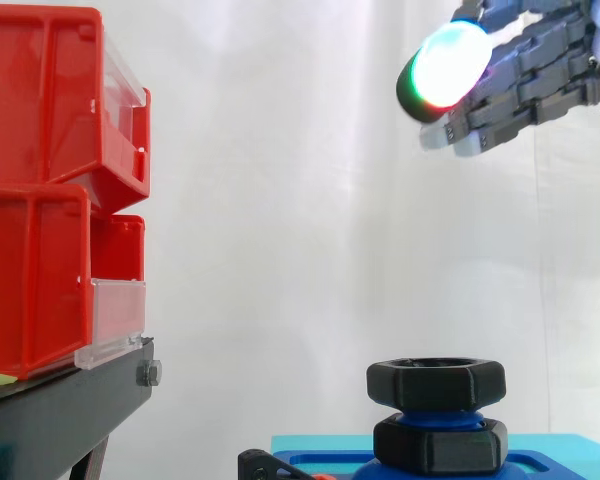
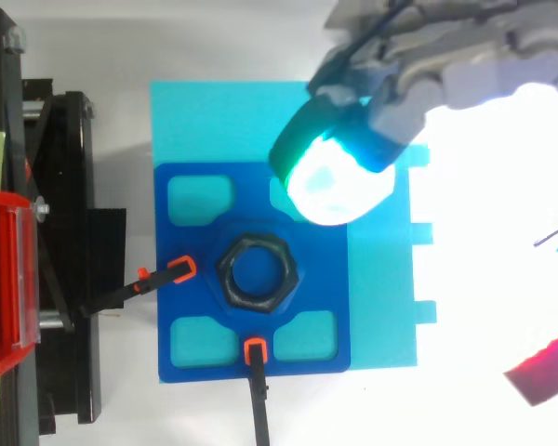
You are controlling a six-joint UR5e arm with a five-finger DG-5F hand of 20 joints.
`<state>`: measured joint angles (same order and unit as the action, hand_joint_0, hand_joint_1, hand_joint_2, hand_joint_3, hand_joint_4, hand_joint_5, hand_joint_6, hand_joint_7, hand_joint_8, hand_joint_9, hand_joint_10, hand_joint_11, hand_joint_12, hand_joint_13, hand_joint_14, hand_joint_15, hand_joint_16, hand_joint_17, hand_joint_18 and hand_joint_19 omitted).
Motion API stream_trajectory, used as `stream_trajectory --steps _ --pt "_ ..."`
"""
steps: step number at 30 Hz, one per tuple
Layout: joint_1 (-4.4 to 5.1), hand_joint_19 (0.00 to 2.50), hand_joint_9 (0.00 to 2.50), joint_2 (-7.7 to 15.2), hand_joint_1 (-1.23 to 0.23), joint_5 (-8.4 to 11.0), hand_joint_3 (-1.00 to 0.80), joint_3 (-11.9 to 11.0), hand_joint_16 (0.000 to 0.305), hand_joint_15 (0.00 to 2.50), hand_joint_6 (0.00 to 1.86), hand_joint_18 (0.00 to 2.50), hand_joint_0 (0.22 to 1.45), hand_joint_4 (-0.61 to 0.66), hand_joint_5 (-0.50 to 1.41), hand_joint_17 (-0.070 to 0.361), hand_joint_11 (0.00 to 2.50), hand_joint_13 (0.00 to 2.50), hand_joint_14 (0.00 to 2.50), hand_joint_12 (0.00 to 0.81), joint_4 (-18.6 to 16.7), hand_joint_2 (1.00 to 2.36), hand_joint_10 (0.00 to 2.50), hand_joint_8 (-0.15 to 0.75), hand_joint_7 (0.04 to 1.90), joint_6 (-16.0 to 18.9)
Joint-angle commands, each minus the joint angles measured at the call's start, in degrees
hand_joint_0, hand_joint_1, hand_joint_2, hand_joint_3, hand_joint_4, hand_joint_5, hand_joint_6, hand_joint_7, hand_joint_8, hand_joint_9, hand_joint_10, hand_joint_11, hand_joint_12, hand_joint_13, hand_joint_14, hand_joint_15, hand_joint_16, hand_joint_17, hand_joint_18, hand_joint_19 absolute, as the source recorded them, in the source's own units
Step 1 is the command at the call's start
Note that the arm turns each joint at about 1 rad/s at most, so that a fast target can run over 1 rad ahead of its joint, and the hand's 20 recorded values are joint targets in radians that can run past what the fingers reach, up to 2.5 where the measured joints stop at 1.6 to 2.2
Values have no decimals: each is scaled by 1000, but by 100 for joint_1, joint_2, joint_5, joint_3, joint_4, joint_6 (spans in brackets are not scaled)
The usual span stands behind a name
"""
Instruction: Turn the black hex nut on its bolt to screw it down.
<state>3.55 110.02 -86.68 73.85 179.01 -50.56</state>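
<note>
While one hand [image 1: 540,70] aloft, two nuts [image 1: 436,385] [image 1: 440,446]

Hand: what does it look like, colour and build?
The hand is grey, built of blocky segmented links. Its thick rounded fingertip pad glows white, rimmed green and red; from above it glows cyan-white with a green edge.
</note>
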Motion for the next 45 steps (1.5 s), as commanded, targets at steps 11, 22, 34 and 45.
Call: stream_trajectory --steps 11,22,34,45 --pt "207 246 428 388 -564 327 -500 -2 52 0 503 218 503 196 -156 118 13 310 0 316 -789 1000 1 217 846 -1553" --pt "374 250 442 766 -549 476 -500 -29 52 0 503 244 500 219 -143 118 18 321 0 317 -1325 1000 0 220 886 -1808" --pt "559 258 445 1056 -531 432 -500 -20 52 0 504 248 499 215 -123 117 21 329 0 318 -1536 1000 0 224 1018 -2309" --pt "647 261 454 1065 -472 459 -500 -20 52 0 503 260 491 224 -126 118 23 340 0 320 -1694 1000 0 227 995 -2529"
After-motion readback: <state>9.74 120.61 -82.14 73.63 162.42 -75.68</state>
